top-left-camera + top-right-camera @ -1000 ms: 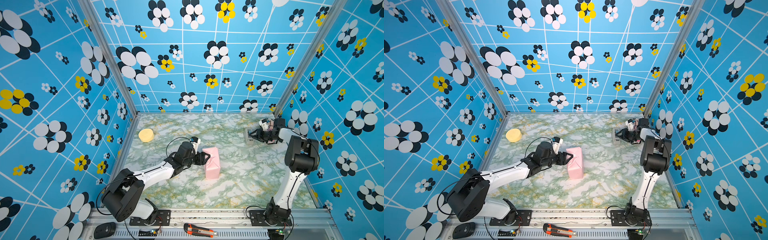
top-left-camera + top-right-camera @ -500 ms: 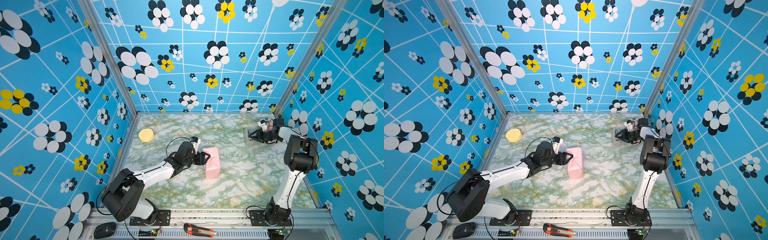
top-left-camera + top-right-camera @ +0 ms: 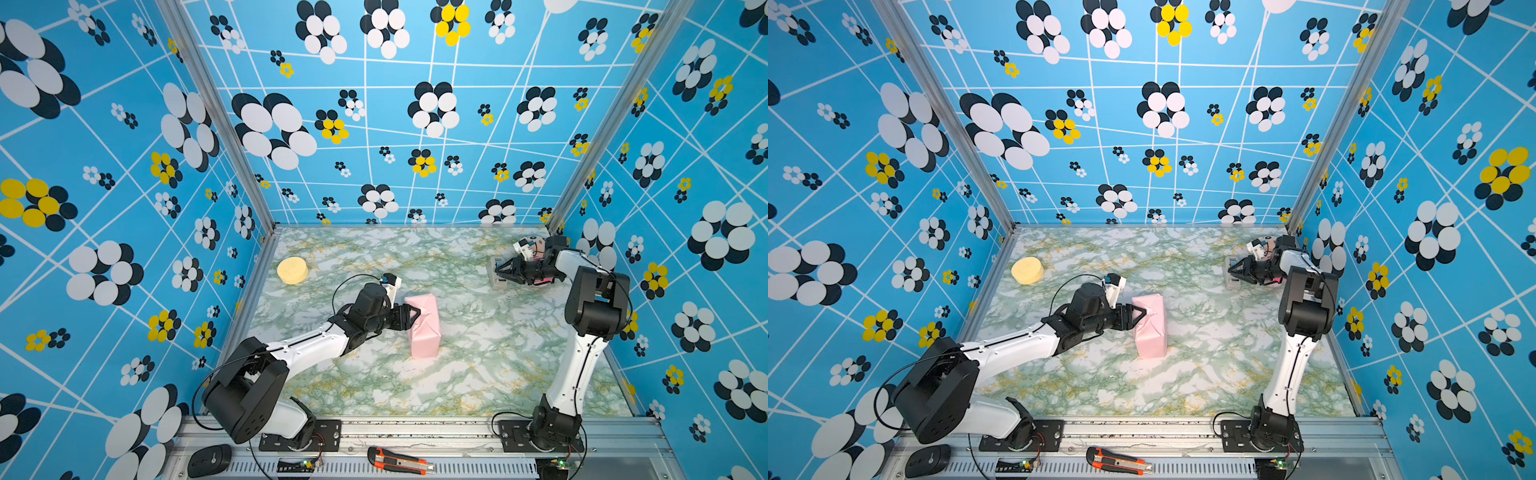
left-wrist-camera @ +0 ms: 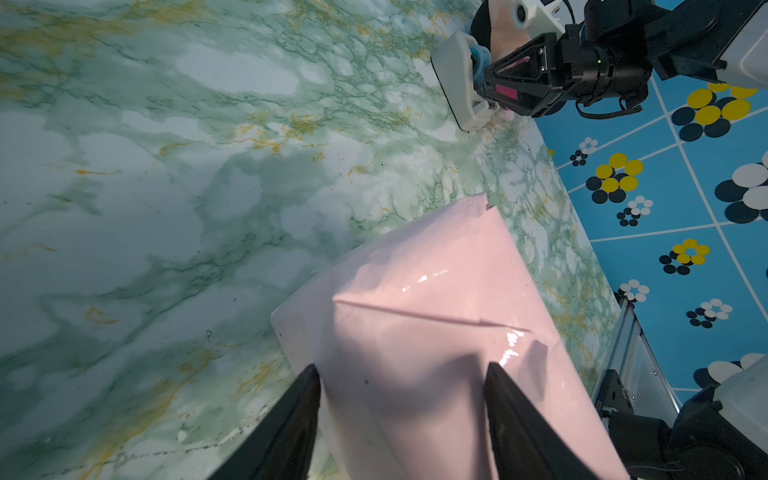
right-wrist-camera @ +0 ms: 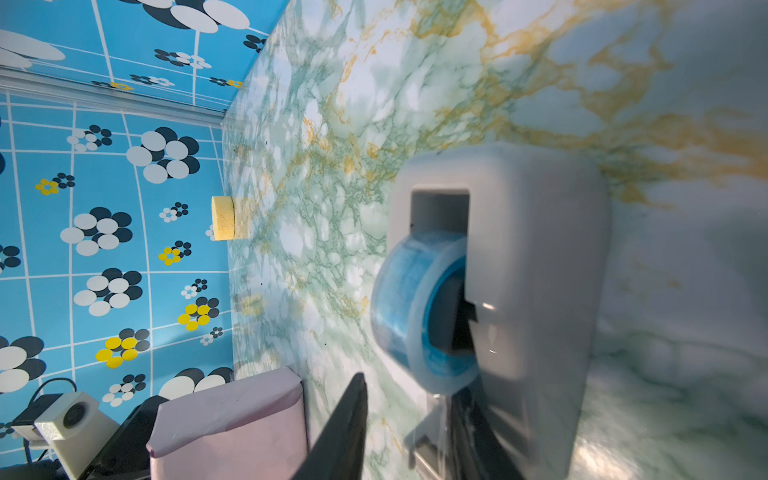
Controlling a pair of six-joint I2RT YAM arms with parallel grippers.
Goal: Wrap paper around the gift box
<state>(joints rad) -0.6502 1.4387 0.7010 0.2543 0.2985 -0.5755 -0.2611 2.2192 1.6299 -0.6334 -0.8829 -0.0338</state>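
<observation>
Gift box, hidden entirely inside the pink paper [image 3: 424, 332], lies near the middle of the marble table [image 3: 498, 374]. The parcel's long axis runs from the far side toward the near rail, and its folded triangular flap faces the left arm. Left gripper [image 3: 413, 319]: jaws well apart, tips at that flap; whether they press it cannot be told. Grey tape dispenser [image 5: 540, 291], far right, holds a blue tape roll [image 5: 415, 307]. Right gripper [image 3: 498, 271]: jaws partly spread beside the roll, grasp indeterminate. Yellow disc [image 3: 292, 270], far left.
</observation>
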